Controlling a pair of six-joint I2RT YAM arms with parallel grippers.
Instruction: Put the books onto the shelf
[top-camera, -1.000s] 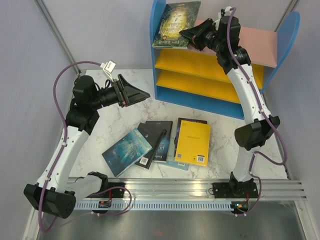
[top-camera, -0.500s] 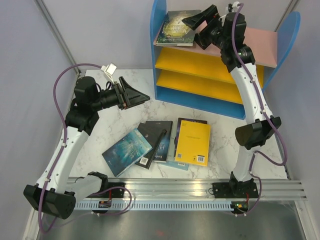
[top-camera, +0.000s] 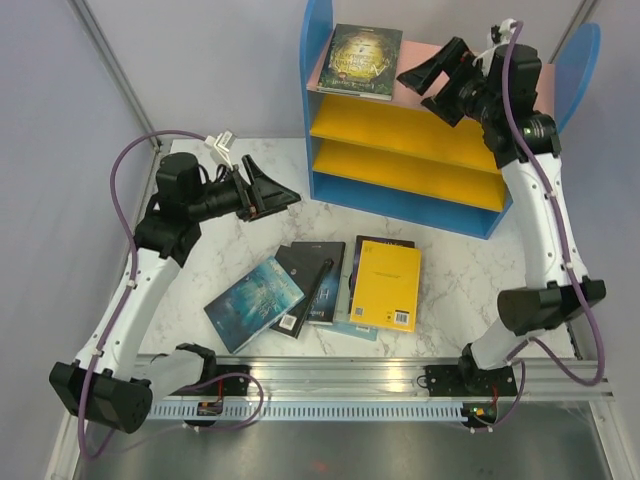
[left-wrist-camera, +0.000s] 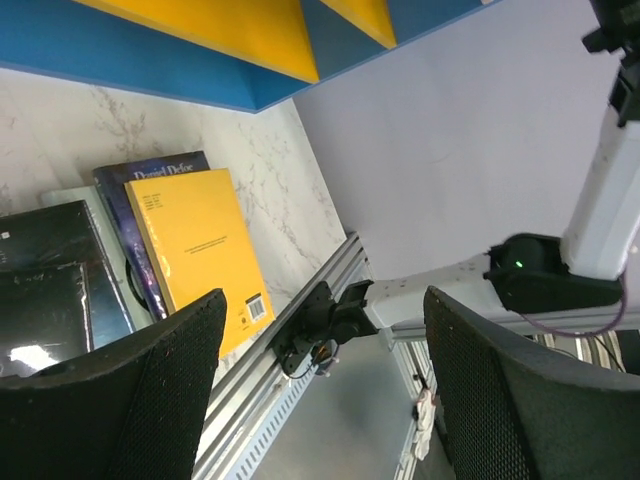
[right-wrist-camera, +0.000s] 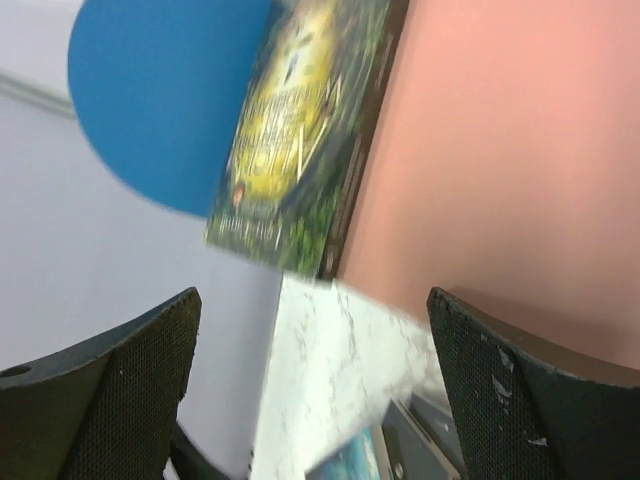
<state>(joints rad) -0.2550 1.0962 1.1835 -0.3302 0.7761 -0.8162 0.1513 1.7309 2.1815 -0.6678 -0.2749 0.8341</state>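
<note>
Green book (top-camera: 360, 60) lies flat on top board (right-wrist-camera: 480, 150) of shelf (top-camera: 400, 130), left end. Right gripper (top-camera: 418, 92) beside it, jaws wide, empty. Left gripper (top-camera: 285, 198) jaws apart, empty. Other books (top-camera: 320, 285) piled on table (top-camera: 440, 260). Best: lift clear of shelf, then take yellow book (top-camera: 385, 287) by free edge.

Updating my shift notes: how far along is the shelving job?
Done: one green-gold book lies on the pink top board of the shelf. In hand: nothing; right hand open beside it, left hand open above the table. Left: the overlapping books on the table.
</note>
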